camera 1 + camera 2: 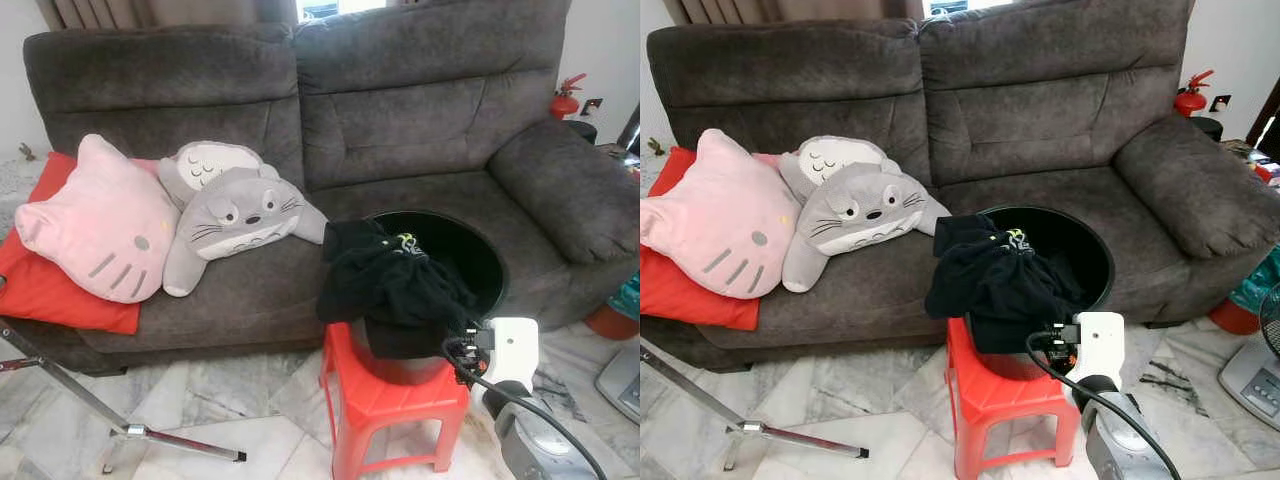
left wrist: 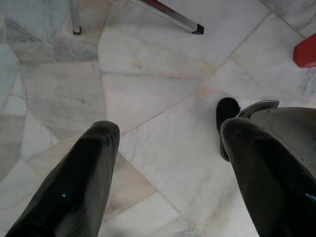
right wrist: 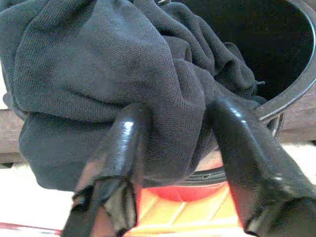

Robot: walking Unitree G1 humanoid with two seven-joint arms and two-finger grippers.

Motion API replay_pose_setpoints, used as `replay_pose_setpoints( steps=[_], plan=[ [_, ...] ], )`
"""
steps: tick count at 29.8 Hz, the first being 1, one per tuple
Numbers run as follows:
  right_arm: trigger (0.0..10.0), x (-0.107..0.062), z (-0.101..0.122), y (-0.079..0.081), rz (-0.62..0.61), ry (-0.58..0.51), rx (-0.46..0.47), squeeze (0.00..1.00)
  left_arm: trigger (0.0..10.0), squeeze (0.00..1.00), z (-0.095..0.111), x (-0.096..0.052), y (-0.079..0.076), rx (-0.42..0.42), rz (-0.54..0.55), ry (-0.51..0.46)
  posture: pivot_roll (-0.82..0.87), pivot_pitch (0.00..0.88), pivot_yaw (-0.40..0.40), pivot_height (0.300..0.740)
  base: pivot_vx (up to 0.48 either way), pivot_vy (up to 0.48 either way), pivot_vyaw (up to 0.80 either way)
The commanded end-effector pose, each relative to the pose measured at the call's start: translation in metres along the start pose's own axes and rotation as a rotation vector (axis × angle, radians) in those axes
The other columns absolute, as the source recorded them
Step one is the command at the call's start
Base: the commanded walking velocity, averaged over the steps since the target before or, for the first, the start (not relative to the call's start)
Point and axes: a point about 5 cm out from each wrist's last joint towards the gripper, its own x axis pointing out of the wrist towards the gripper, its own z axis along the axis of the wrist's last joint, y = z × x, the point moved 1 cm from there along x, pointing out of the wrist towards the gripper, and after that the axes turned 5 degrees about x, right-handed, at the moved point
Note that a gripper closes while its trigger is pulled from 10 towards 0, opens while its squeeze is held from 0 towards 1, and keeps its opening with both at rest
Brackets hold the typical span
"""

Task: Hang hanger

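A black garment (image 1: 385, 280) lies bunched over the near rim of a black bucket (image 1: 470, 250), which stands on a red plastic stool (image 1: 385, 405) in front of the sofa. My right arm's white wrist (image 1: 510, 350) reaches in from the lower right, level with the bucket's front. In the right wrist view my right gripper (image 3: 177, 111) is open, its black fingers (image 3: 123, 143) spread against the hanging cloth (image 3: 98, 74) with a fold between them. My left gripper (image 2: 168, 131) hangs open over the marble floor, holding nothing.
A dark grey sofa (image 1: 400, 110) carries a pink cat cushion (image 1: 95, 220), a grey plush (image 1: 235, 215) and a red cushion (image 1: 40, 290). Metal stand legs (image 1: 130, 430) cross the floor at the left. A fan base (image 1: 1250, 375) sits at the right.
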Motion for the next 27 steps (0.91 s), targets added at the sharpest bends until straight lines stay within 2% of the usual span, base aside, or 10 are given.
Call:
replay_pose_setpoints(
  steps=[1, 11, 21, 27],
  plan=[
    [0.0, 0.002, 0.0, 0.001, -0.004, 0.0, 0.004, 0.0, 10.0, 0.0, -0.004, -0.001, 0.005, 0.013, 0.015, 0.025, -0.16, 0.0, 0.068, 0.74, 0.0, 0.0, 0.0],
    [0.0, 0.005, 0.004, 0.005, 0.006, -0.016, 0.011, 0.0, 10.0, 0.0, -0.004, -0.001, 0.006, 0.012, 0.015, 0.026, -0.16, 0.0, 0.07, 0.74, 0.0, 0.0, 0.0],
    [0.0, 0.015, 0.028, 0.016, 0.056, -0.107, 0.0, 0.0, 10.0, 0.0, -0.004, -0.001, 0.006, 0.015, 0.019, 0.027, -0.15, 0.0, 0.07, 0.74, 0.0, 0.0, 0.0],
    [0.0, 0.018, 0.049, 0.028, 0.103, -0.183, 0.018, 0.0, 10.0, 0.0, -0.004, 0.0, 0.006, 0.017, 0.018, 0.029, -0.15, 0.0, 0.07, 0.74, 0.0, 0.0, 0.0]
  ],
)
